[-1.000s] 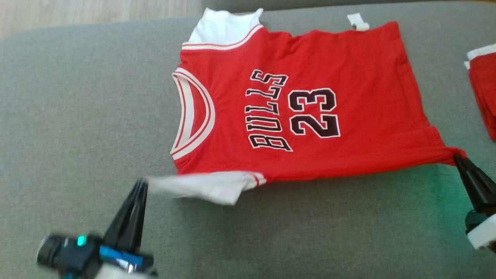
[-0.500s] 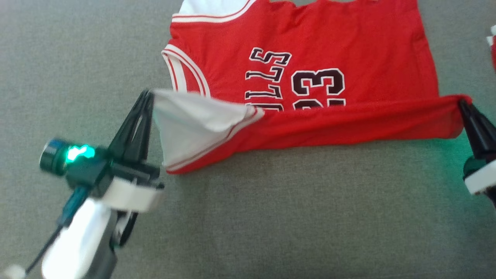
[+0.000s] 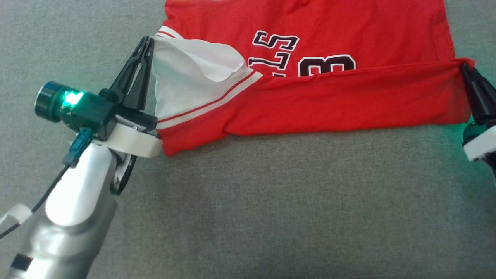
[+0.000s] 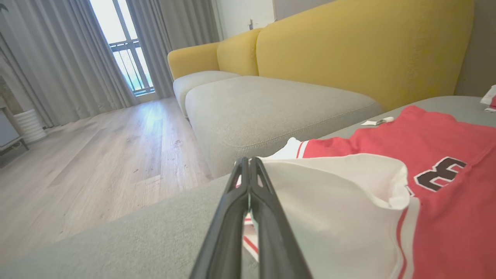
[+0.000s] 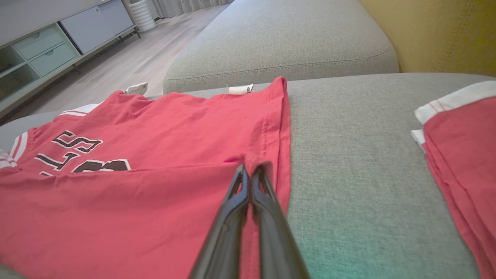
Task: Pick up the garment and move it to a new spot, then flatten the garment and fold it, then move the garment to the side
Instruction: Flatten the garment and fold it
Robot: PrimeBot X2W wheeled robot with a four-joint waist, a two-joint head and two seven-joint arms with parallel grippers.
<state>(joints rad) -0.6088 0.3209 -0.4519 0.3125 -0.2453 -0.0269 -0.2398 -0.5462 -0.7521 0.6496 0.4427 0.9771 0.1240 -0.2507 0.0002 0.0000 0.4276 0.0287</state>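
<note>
The garment (image 3: 329, 104) is a red jersey with white sleeves and dark lettering, lying on a grey sofa cushion (image 3: 271, 201). Its near long edge is lifted and folded over the printed front, covering the lower part of the letters and number. My left gripper (image 3: 149, 40) is shut on the white sleeve (image 3: 186, 73) at the fold's left end; in the left wrist view that gripper (image 4: 249, 161) pinches the sleeve (image 4: 333, 193). My right gripper (image 3: 463, 66) is shut on the red hem corner at the right end, seen also in the right wrist view, gripper (image 5: 252, 168) on the garment (image 5: 135, 186).
A second red and white garment (image 5: 461, 155) lies folded on the cushion to the right. A yellow sofa back (image 4: 348, 46) and another grey seat (image 4: 271, 108) stand beyond the jersey. Wooden floor (image 4: 97, 155) lies past the cushion's left edge.
Both grippers have carried the near edge of the jersey away from me over its front, so more of the lettering is covered. The head camera has tilted, shifting the whole picture.
</note>
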